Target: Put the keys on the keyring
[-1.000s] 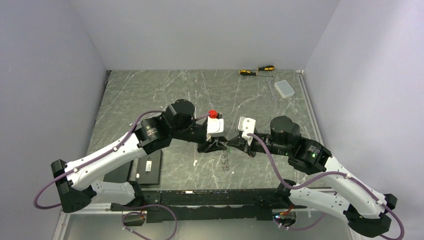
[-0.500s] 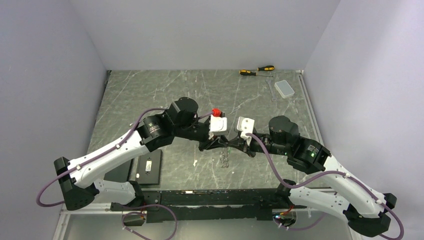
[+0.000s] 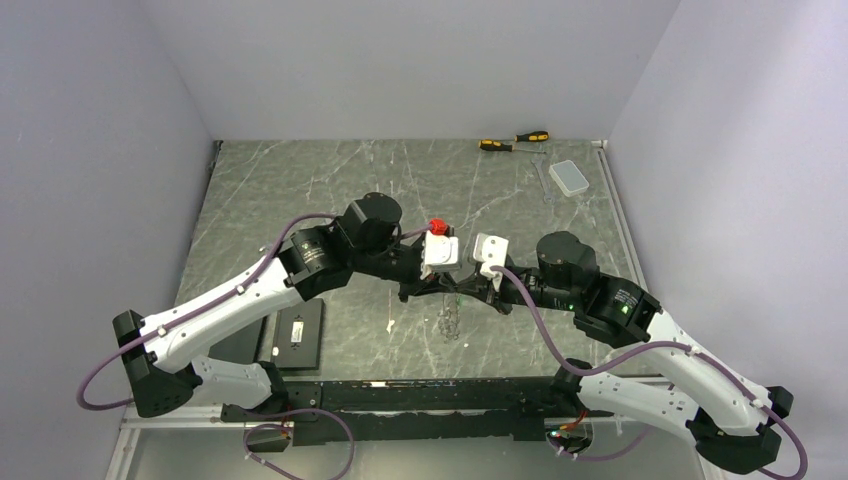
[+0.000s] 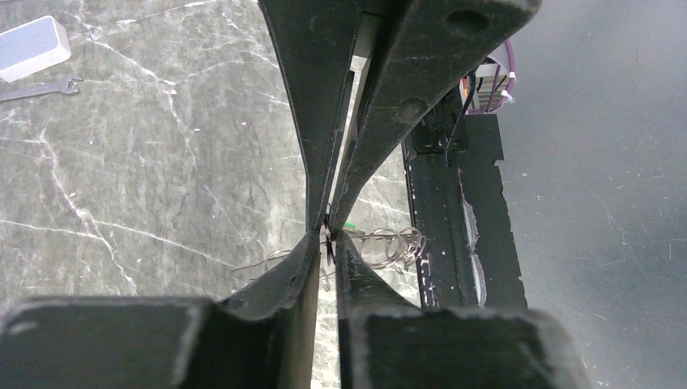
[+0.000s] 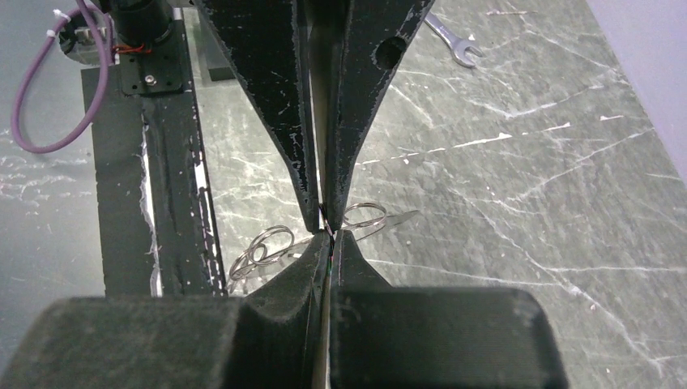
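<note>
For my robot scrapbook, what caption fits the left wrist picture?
Left gripper and right gripper meet tip to tip at the keyring, above the marble table.

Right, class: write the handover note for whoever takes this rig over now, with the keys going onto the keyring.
Right gripper: shut on the ring.
Left gripper: tip to tip with it, nearly closed; grip unclear.
Key: green head just beside the tips; threaded or not, cannot tell.
Done: ring gripped.
Left: get the key onto the ring, or confirm it is.
</note>
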